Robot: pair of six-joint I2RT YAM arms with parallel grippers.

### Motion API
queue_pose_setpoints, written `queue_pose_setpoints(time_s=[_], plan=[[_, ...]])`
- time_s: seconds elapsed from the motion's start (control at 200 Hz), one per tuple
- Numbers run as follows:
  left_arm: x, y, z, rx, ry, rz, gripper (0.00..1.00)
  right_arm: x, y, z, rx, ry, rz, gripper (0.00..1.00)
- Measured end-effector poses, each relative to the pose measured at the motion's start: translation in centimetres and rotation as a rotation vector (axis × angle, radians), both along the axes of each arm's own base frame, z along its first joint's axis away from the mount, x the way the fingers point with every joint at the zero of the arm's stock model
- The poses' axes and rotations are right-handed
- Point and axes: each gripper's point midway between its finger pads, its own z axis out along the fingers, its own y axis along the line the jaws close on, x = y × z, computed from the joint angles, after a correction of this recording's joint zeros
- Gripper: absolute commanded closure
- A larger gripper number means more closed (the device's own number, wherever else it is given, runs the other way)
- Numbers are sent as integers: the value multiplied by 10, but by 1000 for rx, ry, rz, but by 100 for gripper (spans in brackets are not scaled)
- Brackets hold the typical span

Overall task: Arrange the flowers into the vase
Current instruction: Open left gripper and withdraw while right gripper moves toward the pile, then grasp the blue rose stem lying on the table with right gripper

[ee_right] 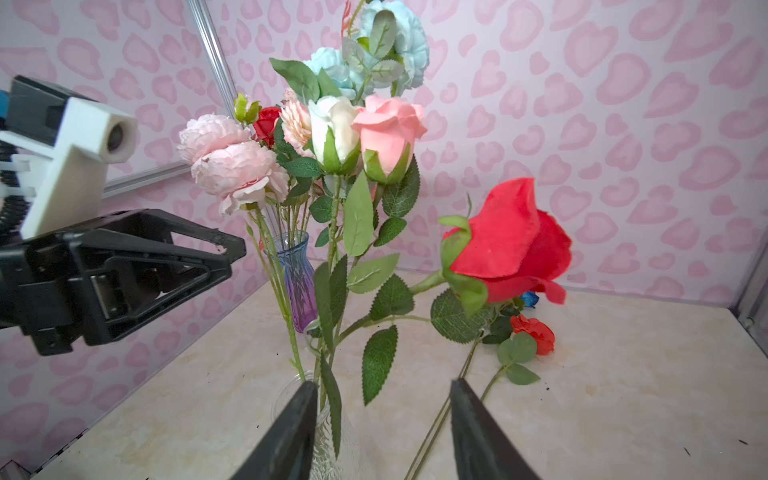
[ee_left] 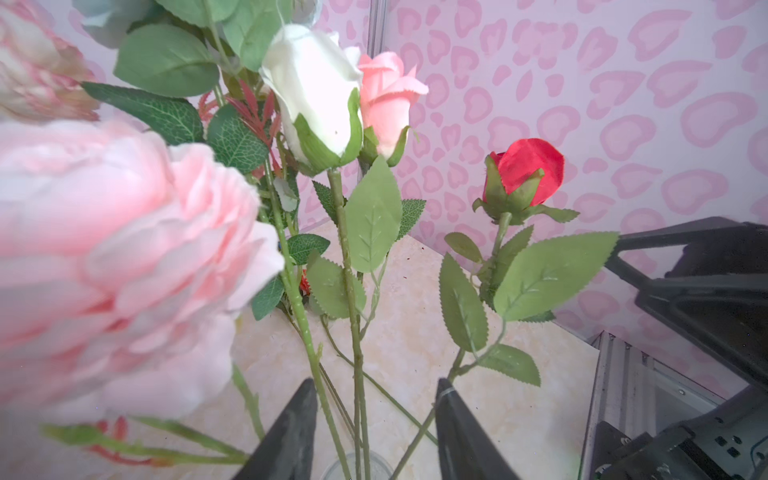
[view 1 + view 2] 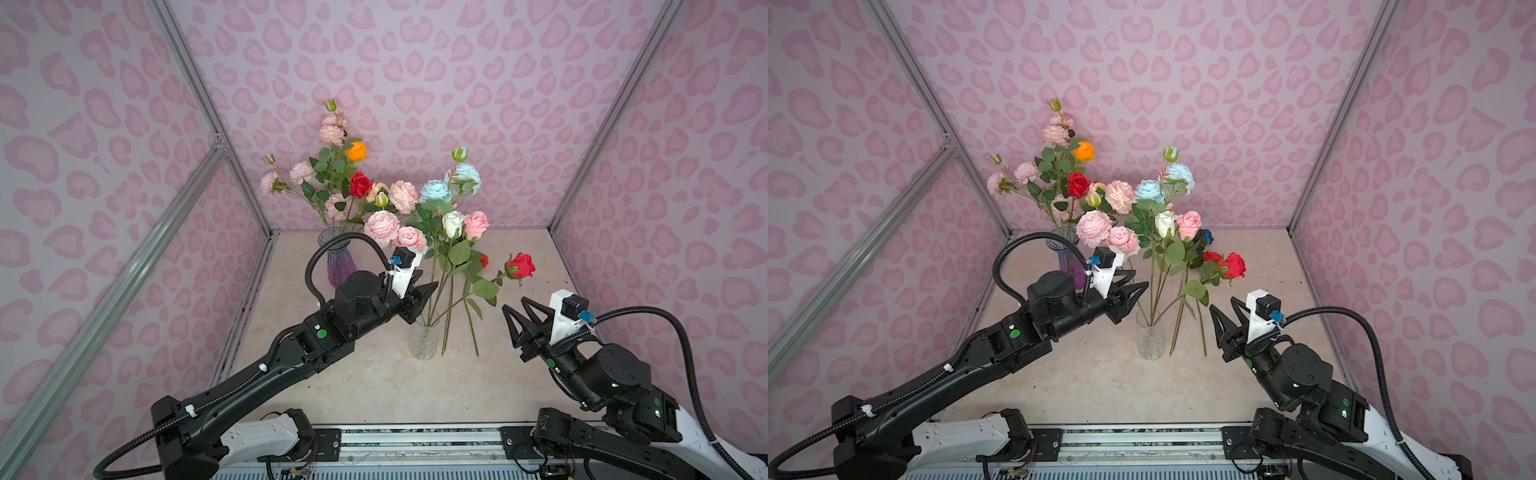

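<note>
The right gripper [image 3: 514, 304] has its fingers [image 1: 478, 428] spread apart and empty. It hangs to the right of the clear glass vase [image 3: 424, 343] and, by my reading, above the table [image 3: 374, 386]. Straight out from those fingers lie the loose flower stems [image 1: 436, 419], flat on the table just right of the vase. Their cut ends point toward the robot, and their long axis runs away past the vase to a small red bloom [image 1: 534, 332] and a blue bloom [image 3: 1206, 237] beyond it. In the right wrist view the cut ends pass through the gap between the fingertips, closer to one finger and lower than both. This arm is clearly the nearer one, so the coming move looks like a descent onto a stem with the jaws set across its length. The left gripper [image 3: 424, 302] is open too, just above the vase's mouth on its left, its fingers [image 2: 291, 432] stopping short of the upright stems. The flowers [image 3: 453, 222] already in the vase stand upright, except a red rose [image 3: 521, 265] that leans out to its right.
</note>
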Motion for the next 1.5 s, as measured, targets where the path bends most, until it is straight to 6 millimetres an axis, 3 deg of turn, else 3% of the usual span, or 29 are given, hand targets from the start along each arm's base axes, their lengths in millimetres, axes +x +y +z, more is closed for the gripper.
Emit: queue_pose_setpoints(time_s=[0.06, 0.165, 0.335, 0.6, 0.78, 0.825, 0.955, 1.025, 1.145, 1.265, 1.395, 1.505], plan=[[-4, 7, 4, -16, -8, 4, 52, 0, -5, -3, 1, 19, -19, 76], [-13, 19, 8, -51, -11, 6, 52, 2, -13, -11, 1, 54, -59, 87], [-26, 46, 6, -108, -9, 45, 52, 8, -20, -52, -11, 130, -132, 100], [-37, 94, -3, -226, 16, 167, 52, 36, -37, -120, 11, 267, -300, 100], [-36, 120, -28, -283, 70, 270, 50, 66, -49, -192, 115, 480, -352, 100], [-34, 125, -38, -292, 92, 297, 50, 72, -50, -209, 145, 534, -353, 95], [-32, 136, -70, -307, 164, 362, 49, 84, -35, -242, 204, 674, -284, 87], [-32, 139, -84, -314, 196, 382, 48, 91, -24, -248, 206, 730, -251, 79], [-32, 144, -105, -321, 245, 412, 47, 114, -13, -252, 163, 794, -246, 77], [-33, 147, -114, -343, 268, 427, 46, 139, 2, -264, 102, 856, -214, 78], [-34, 151, -116, -361, 274, 436, 45, 148, 18, -286, 92, 919, -159, 79], [-35, 153, -116, -374, 276, 438, 44, 157, 31, -294, 117, 939, -120, 78]])
